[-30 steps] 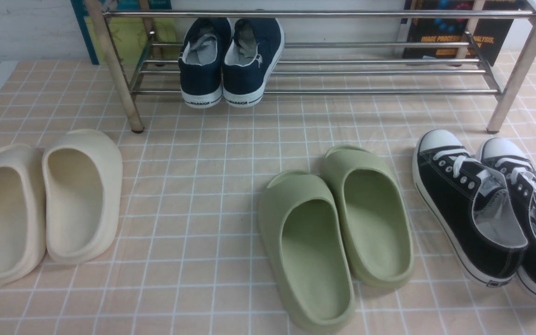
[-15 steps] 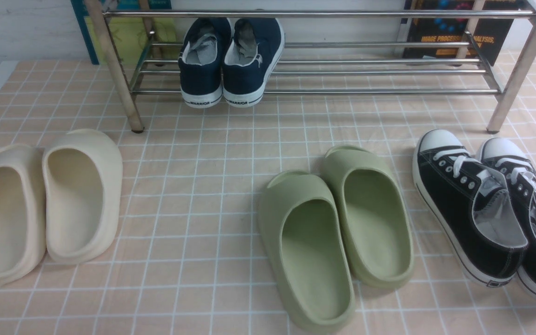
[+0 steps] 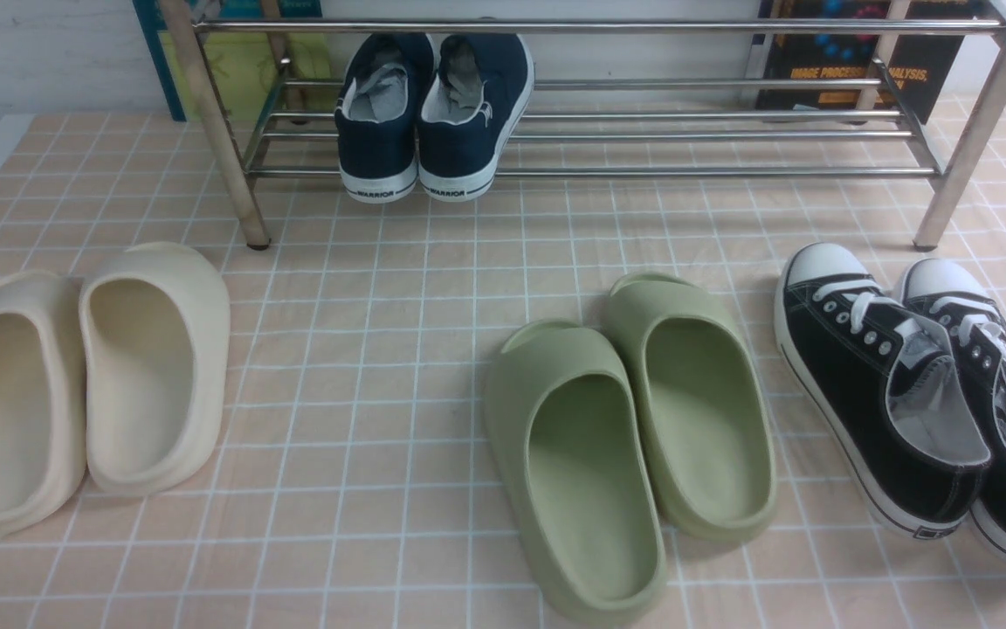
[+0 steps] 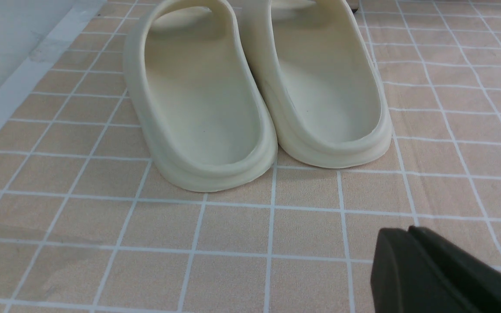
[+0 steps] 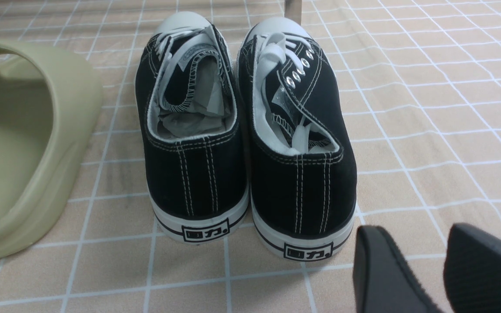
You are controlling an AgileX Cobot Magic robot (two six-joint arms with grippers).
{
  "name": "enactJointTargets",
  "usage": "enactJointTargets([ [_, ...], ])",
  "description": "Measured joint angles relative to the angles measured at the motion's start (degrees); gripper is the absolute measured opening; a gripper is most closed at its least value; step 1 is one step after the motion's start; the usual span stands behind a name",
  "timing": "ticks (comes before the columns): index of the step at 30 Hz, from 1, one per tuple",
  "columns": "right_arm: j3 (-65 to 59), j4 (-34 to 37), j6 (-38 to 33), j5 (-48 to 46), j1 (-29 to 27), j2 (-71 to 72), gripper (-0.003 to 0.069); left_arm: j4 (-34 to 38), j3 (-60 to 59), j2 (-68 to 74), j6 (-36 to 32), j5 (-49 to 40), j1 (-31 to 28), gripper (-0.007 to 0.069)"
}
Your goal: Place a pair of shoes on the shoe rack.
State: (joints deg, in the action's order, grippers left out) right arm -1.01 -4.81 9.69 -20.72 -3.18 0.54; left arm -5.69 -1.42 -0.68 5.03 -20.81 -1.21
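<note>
I see the navy canvas slip-on pair [image 3: 433, 118] resting on the chrome-bar shoe rack [image 3: 730, 135]; task looks done. Left gripper [image 4: 411, 237] together, empty; right gripper [image 5: 415, 256] apart, empty

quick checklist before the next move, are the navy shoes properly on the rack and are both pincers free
1. Navy shoes on rack: ok, both rest on its bars, heels facing the camera.
2. Pair together: ok, side by side, touching.
3. Left pincer empty: ok, shut, holding nothing, on the near side of the cream slides.
4. Right pincer empty: ok, open, nothing between its fingers, on the near side of the black sneakers.
5. Shoes seated stably: cannot tell, toes hidden.
</note>
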Motion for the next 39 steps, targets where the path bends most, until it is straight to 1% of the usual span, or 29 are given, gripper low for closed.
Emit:
enactJointTargets([
  [39, 0.00, 0.00, 0.00, 0.00, 0.00, 0.00, 0.0237, 0.00, 0.00, 0.00, 0.00, 0.00, 0.00, 0.0083],
])
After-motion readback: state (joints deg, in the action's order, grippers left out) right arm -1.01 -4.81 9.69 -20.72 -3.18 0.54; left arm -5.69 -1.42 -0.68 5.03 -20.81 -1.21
